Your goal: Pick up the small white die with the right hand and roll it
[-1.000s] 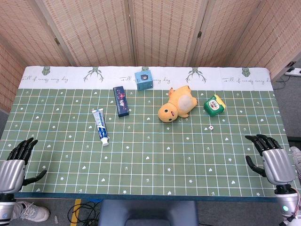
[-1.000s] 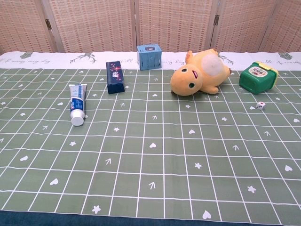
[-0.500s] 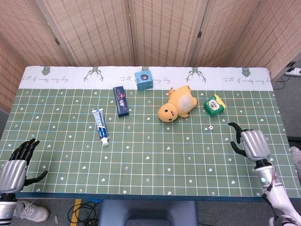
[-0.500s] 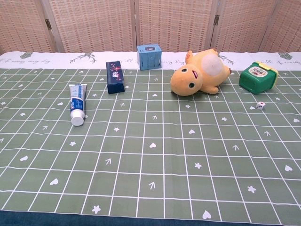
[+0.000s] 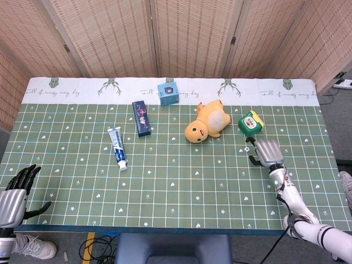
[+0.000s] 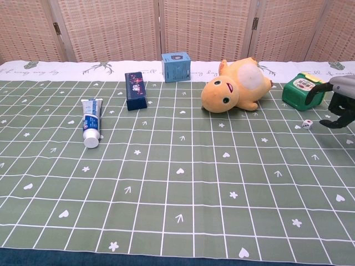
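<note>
Moved since the earlier frame: right hand (image 5: 268,150), up from the lower right corner toward the middle right of the head view, now hovering just beside the small white die (image 5: 247,149), fingers (image 6: 336,108) apart and curled downward, gripping nothing. Slid slightly lower at the bottom left corner: left hand (image 5: 12,195), fingers spread, holding nothing, over the corner of the green checked tablecloth (image 5: 176,192). Left to right across the cloth otherwise: toothpaste tube (image 5: 117,147) lying flat left of centre; dark blue box (image 5: 141,117) up and right of it; light blue box (image 5: 168,93) at upper centre near the white border; yellow plush toy (image 5: 208,121) on its side at centre right; green container (image 5: 251,122) just right of the plush. Die resting on the cloth below the green container, apart from it, at the right edge of the chest view (image 6: 307,124) close to the hand's fingertips.
</note>
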### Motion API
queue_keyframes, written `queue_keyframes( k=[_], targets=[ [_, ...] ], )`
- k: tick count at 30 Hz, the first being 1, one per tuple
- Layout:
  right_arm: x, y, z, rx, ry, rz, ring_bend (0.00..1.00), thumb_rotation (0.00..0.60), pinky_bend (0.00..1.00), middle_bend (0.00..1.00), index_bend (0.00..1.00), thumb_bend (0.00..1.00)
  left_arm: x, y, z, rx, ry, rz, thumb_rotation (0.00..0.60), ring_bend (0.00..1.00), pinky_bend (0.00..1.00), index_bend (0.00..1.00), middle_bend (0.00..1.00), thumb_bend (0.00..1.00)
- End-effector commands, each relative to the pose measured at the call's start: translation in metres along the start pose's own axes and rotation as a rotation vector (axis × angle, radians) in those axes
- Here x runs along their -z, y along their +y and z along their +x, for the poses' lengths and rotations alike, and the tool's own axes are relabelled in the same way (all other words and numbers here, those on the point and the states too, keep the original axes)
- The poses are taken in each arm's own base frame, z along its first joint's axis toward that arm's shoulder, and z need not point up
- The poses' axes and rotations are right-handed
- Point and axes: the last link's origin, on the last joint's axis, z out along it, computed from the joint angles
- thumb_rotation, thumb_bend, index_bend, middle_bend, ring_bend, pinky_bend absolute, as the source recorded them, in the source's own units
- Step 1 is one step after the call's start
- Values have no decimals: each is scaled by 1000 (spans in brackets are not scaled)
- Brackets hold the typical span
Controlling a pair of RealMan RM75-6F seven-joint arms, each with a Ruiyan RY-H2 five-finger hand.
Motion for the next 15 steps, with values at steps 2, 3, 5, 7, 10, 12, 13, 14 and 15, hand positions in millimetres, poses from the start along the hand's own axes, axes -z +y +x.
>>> queue_keyframes(
  k=[2, 3, 5, 7, 10, 12, 13, 14, 15],
  targets=[
    [-17, -8, -6, 10, -27, 1, 986, 600, 950, 950, 355, 303, 0, 0, -1, 1, -2, 0, 600, 77, 180, 95, 75, 195],
    [-20, -9, -8, 14, -34, -1, 991, 600, 956, 953, 367, 305, 1, 0, -1, 1, -3, 1, 600, 77, 180, 95, 75, 195],
    [-24, -8, -9, 22, -40, -4, 995, 600, 956, 956, 380, 307, 1, -1, 0, 2, -1, 2, 600, 78, 180, 95, 76, 196],
    [-28, -7, -10, 24, -47, -15, 998, 600, 956, 959, 391, 309, 1, -2, -1, 1, -1, 6, 600, 78, 180, 95, 75, 196],
    [-32, -5, -12, 26, -61, -24, 999, 600, 957, 960, 401, 311, 2, -3, -1, -1, -4, 10, 600, 77, 180, 95, 76, 195],
    [-34, -5, -14, 29, -68, -26, 1000, 600, 957, 960, 407, 311, 2, -3, -1, -1, -3, 13, 600, 77, 180, 95, 75, 195],
    [-35, -4, -15, 29, -72, -28, 1000, 600, 957, 961, 409, 311, 3, -4, 0, 0, -2, 14, 600, 77, 180, 95, 75, 196],
    [-36, -4, -15, 29, -75, -30, 1000, 600, 957, 961, 412, 312, 3, -4, 0, 1, -2, 15, 600, 77, 180, 95, 75, 196],
    [-36, -4, -16, 29, -77, -32, 1000, 600, 957, 961, 416, 312, 3, -4, 0, 0, -2, 15, 600, 78, 180, 95, 75, 196]
  ],
)
